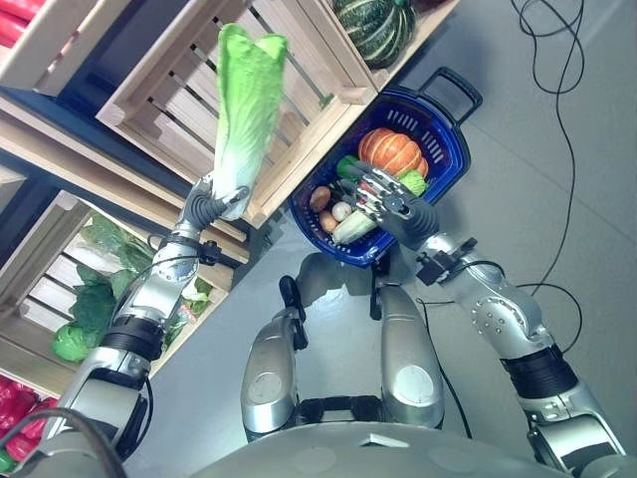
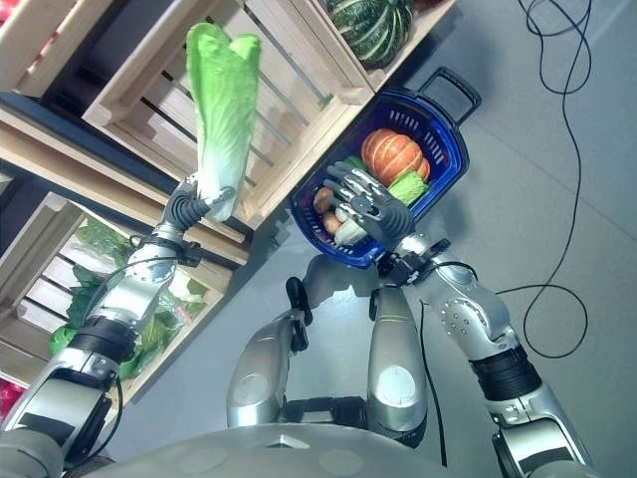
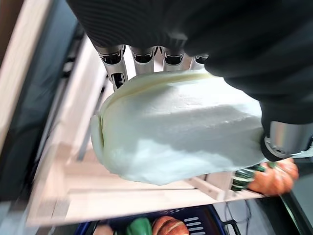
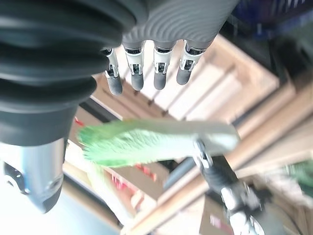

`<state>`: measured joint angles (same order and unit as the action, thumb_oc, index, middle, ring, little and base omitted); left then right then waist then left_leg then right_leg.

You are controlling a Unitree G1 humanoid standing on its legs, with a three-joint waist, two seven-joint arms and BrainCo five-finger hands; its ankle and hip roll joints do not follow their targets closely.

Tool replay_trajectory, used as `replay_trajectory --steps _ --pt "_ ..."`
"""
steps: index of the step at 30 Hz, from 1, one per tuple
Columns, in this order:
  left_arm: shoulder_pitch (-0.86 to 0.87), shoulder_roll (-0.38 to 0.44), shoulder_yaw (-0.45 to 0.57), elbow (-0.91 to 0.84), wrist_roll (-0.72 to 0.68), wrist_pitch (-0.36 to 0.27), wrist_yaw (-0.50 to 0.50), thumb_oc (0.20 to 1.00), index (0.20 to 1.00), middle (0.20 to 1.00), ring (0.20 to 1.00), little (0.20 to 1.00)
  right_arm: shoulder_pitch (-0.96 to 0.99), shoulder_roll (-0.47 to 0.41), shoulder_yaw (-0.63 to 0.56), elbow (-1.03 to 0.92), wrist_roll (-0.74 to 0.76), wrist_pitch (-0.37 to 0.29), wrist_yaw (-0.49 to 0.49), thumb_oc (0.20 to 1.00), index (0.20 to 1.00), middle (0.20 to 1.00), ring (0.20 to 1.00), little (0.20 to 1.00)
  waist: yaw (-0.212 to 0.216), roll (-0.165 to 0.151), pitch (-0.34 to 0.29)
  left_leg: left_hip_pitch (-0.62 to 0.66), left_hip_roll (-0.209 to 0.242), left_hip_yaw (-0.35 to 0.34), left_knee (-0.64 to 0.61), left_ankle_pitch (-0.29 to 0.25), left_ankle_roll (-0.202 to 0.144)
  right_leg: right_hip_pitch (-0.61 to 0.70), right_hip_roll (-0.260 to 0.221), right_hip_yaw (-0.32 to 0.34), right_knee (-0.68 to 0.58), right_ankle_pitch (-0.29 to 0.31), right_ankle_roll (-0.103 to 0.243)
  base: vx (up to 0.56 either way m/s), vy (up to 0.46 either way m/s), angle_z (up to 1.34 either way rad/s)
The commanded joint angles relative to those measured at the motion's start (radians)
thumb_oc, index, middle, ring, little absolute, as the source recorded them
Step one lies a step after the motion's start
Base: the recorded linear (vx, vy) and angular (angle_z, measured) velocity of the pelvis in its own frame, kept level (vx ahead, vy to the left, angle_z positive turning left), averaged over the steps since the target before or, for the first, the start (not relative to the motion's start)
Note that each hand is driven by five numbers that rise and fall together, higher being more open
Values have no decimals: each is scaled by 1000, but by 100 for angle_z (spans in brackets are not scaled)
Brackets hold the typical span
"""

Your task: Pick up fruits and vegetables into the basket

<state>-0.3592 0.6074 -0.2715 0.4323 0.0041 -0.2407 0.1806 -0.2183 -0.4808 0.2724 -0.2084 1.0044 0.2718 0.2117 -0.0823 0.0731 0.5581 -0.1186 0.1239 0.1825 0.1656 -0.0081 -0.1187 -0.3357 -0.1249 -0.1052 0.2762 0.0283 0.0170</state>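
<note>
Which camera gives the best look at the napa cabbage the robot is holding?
The left eye view: it shows the whole napa cabbage upright, gripped at its white base by the left hand, in front of the wooden crate. The right eye view shows much the same. The left wrist view shows just the pale base; the right wrist view, a blurred side-on shape.

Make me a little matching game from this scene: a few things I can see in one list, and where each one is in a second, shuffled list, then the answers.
Things:
1. Napa cabbage
2. Orange pumpkin
3. Striped green squash
4. Right hand

Places:
A. lying in the blue basket
B. resting in a wooden crate on the shelf, above the basket
C. gripped at its white base by the left hand, held up in front of an empty crate
D. over the near side of the basket, fingers relaxed

Pairs: 1-C, 2-A, 3-B, 4-D
</note>
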Motion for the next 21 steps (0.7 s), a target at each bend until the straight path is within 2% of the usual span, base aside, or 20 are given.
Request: replay_trajectory --steps 1,4,7,11,15,21 --pt "32 108 -3 -81 117 -101 34 200 200 200 200 200 32 86 31 -70 75 -12 43 1000 1000 1000 1000 1000 17 -51 -151 -65 -46 -24 34 -39 69 101 -61 -11 -24 -94 88 82 -85 11" --pt "31 121 -38 -136 217 -111 23 200 200 200 200 200 16 89 73 -67 71 -38 44 1000 1000 1000 1000 1000 35 -58 -184 -25 -47 -37 11 -40 67 156 -60 -21 -59 -88 98 98 -85 13" --pt "26 124 -66 -151 256 -94 16 200 200 200 200 200 0 94 96 -63 50 -54 26 1000 1000 1000 1000 1000 43 -61 -200 -5 -47 -44 5 -43 66 183 -60 -24 -72 -87 102 71 -48 5" --pt "21 126 -110 -198 353 -82 -9 200 200 200 200 200 -41 96 116 -49 65 -70 -62 1000 1000 1000 1000 1000 55 -63 -224 24 -45 -51 -8 -45 65 216 -61 -30 -88 -84 108 75 -51 10" --pt "21 128 -146 -234 391 -64 -44 200 200 200 200 200 -67 93 132 -34 69 -80 -139 1000 1000 1000 1000 1000 62 -61 -243 47 -44 -55 -19 -50 66 239 -60 -32 -100 -84 113 67 -20 3" --pt "26 88 -227 -278 469 18 -78 200 200 200 200 200 -99 95 157 -27 50 -149 -291 1000 1000 1000 1000 1000 64 -57 -262 76 -42 -55 -27 -62 68 268 -62 -29 -113 -86 121 42 -2 1"
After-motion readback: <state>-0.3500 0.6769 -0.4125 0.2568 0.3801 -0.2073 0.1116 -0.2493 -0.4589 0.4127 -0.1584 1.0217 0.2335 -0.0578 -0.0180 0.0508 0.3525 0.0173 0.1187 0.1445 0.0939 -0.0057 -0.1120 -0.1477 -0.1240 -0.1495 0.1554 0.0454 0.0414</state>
